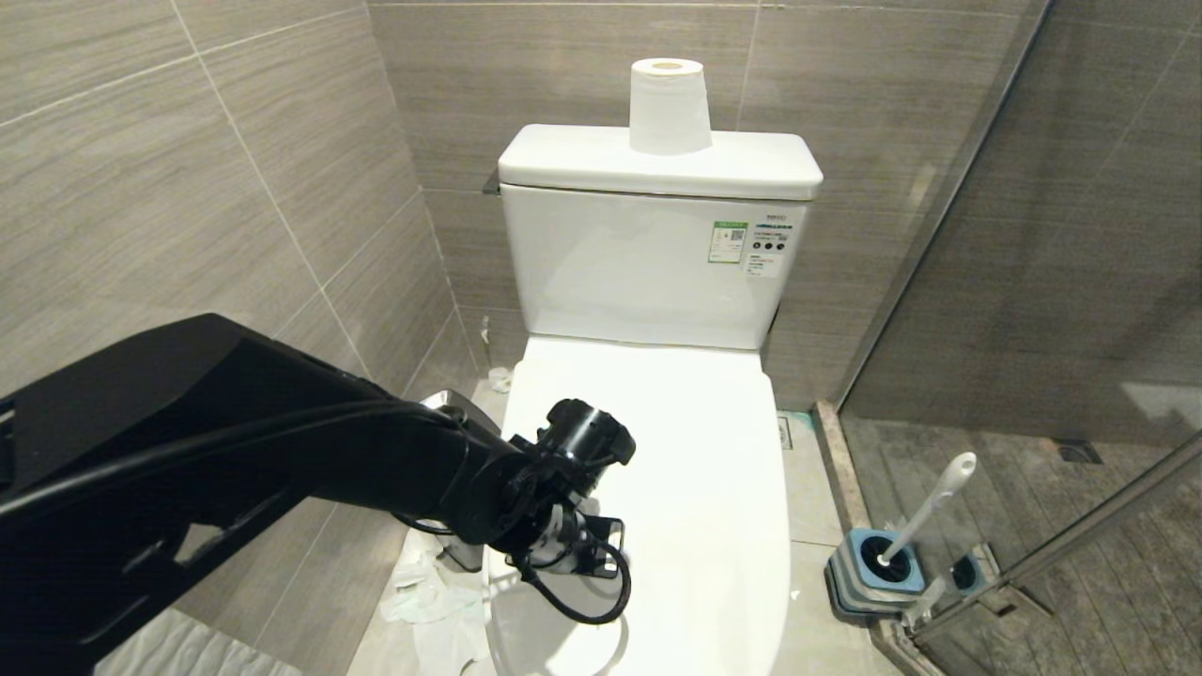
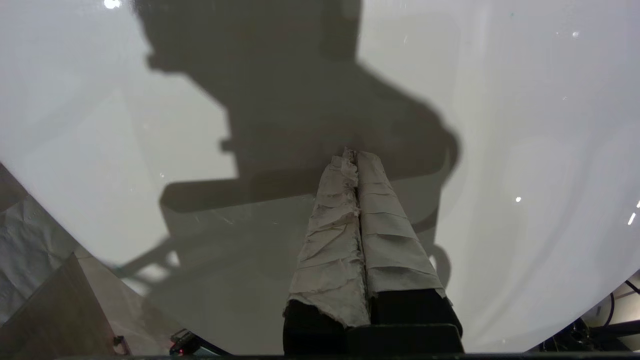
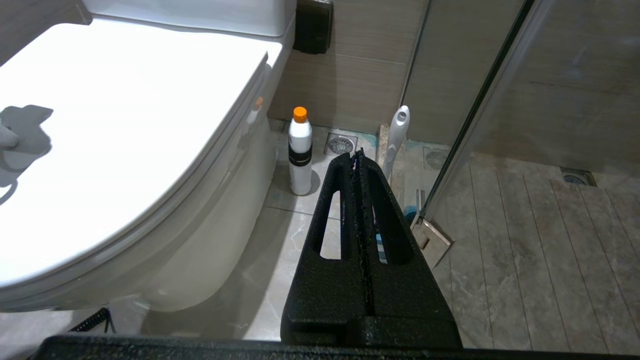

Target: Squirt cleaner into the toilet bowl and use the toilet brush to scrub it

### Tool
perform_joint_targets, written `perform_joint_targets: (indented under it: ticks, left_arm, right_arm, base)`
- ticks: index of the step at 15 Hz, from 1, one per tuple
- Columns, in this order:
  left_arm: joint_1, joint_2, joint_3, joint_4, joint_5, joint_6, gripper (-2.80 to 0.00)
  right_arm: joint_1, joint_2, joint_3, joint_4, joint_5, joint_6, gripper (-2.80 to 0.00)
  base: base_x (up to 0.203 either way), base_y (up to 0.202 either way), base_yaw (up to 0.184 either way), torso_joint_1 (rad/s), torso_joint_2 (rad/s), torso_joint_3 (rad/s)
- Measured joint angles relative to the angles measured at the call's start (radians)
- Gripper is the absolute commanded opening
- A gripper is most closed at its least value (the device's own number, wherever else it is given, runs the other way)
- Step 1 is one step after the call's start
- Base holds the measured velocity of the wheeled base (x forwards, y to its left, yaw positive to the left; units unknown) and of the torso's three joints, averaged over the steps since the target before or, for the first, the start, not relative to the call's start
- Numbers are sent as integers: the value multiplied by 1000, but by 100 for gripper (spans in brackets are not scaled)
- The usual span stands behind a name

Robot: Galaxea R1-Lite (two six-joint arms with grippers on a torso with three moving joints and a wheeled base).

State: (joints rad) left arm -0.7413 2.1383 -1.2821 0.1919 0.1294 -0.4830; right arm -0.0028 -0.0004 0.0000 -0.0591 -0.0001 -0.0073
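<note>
The white toilet [image 1: 695, 469] has its lid shut, so the toilet bowl's inside is hidden; no cleaner liquid shows. My left gripper [image 2: 351, 152], its fingers wrapped in pale tape, is shut on nothing and hovers close over the lid [image 2: 500, 125] near its front left part, where my left wrist [image 1: 563, 507] reaches in. The toilet brush [image 1: 930, 512] stands tilted in its blue-and-grey holder [image 1: 878, 568] on the floor right of the toilet. Its white handle [image 3: 397, 132] also shows beyond my right gripper [image 3: 356, 156], which hangs shut and empty low beside the toilet.
A white bottle with an orange cap [image 3: 300, 155] stands on the floor by the toilet's base. A paper roll [image 1: 669, 105] sits on the cistern. A glass shower door [image 1: 1033, 282] closes off the right. Crumpled tissue [image 1: 423, 591] and a chrome-rimmed bin [image 1: 449, 402] lie left.
</note>
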Motion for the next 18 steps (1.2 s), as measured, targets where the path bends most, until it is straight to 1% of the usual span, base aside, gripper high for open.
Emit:
perform_joint_targets:
  ticks: [3,5,7,9,10,12,13,15,16,17,18]
  left_arm:
    - [3,-18,16,8,4,-10,-280]
    - [18,-67,18,10,4,0,-280]
    - [40,-145,11,26,0,39,-280]
    - [84,-244,-21,90,-32,102,-280]
    - [108,-289,-62,150,-64,120,-280]
    - [147,-367,-188,334,-153,133,-280]
    - [164,-406,-273,466,-213,137,-280]
    - [180,-472,-406,715,-307,142,-280]
    - [184,-514,-458,849,-341,155,-280]
    - [187,-556,-485,953,-354,176,-280]
    - [187,-601,-502,1031,-349,203,-280]
  right_arm:
    - [0,0,0,0,0,0,-280]
    - [0,0,0,0,0,0,-280]
    - [0,0,0,0,0,0,-280]
    - [0,0,0,0,0,0,-280]
    - [1,0,0,0,0,0,-280]
    - [0,0,0,0,0,0,-280]
    - [0,0,0,0,0,0,-280]
    - [0,0,0,0,0,0,-280]
    - [0,0,0,0,0,-1,-280]
    - [0,0,0,0,0,0,-280]
    - [0,0,0,0,0,0,-280]
  base:
    - [0,0,0,0,0,0]
    - [0,0,0,0,0,0]
    - [0,0,0,0,0,0]
    - [0,0,0,0,0,0]
    - [0,0,0,0,0,0]
    - [0,0,0,0,0,0]
    - [0,0,0,0,0,0]
    - [0,0,0,0,0,0]
    - [0,0,0,0,0,0]
    - [0,0,0,0,0,0]
    - [0,0,0,0,0,0]
